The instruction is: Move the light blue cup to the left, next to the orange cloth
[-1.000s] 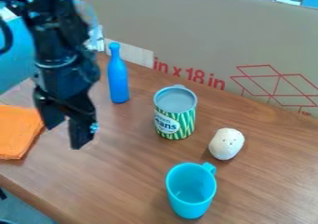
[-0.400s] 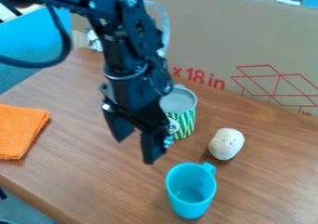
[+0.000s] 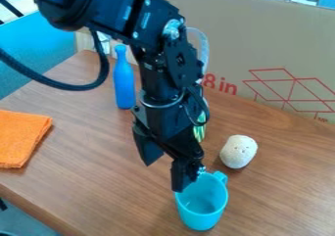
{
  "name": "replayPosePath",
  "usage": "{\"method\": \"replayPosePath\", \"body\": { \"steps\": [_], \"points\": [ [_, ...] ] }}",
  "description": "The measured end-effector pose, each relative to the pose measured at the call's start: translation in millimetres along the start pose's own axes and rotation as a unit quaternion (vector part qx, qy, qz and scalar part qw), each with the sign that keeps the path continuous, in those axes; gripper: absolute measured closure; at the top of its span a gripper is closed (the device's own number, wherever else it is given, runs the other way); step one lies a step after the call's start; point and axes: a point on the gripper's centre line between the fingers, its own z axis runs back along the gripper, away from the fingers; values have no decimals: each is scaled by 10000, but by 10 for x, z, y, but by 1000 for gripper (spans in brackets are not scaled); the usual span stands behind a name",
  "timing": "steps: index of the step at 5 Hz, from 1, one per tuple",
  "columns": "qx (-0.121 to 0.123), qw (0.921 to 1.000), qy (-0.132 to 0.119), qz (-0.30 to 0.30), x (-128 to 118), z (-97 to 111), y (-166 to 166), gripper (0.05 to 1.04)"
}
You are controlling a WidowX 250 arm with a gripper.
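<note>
The black gripper [image 3: 163,174] hangs over the middle of the table, its two fingers apart with nothing between them. One finger stands in front of the rim of the turquoise cup [image 3: 202,208]; whether it touches cannot be told. Right of the gripper lies a white, egg-shaped object with dark specks [image 3: 239,152]. The green-striped can [image 3: 200,128] is mostly hidden behind the gripper and arm. Farther back on the left, a blue bottle [image 3: 124,83] stands upright.
An orange cloth [image 3: 22,138] lies at the table's left side. A large cardboard panel [image 3: 262,44] with red print borders the back of the wooden table [image 3: 98,191]. A black cable loops beside the arm at upper left.
The arm and gripper have moved right and toward the front, from the left side to beside the cup. The bottle shows again, and the can is now mostly covered.
</note>
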Motion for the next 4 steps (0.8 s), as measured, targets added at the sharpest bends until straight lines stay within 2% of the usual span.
{"method": "replayPosePath", "body": {
  "steps": [1,2,4],
  "points": [
    [11,10000,-21,18,29,-45,-22,82],
    [16,9998,178,-67,45,-129,-1,82],
    [49,9997,242,-11,81,-216,10,82]
  ]
}}
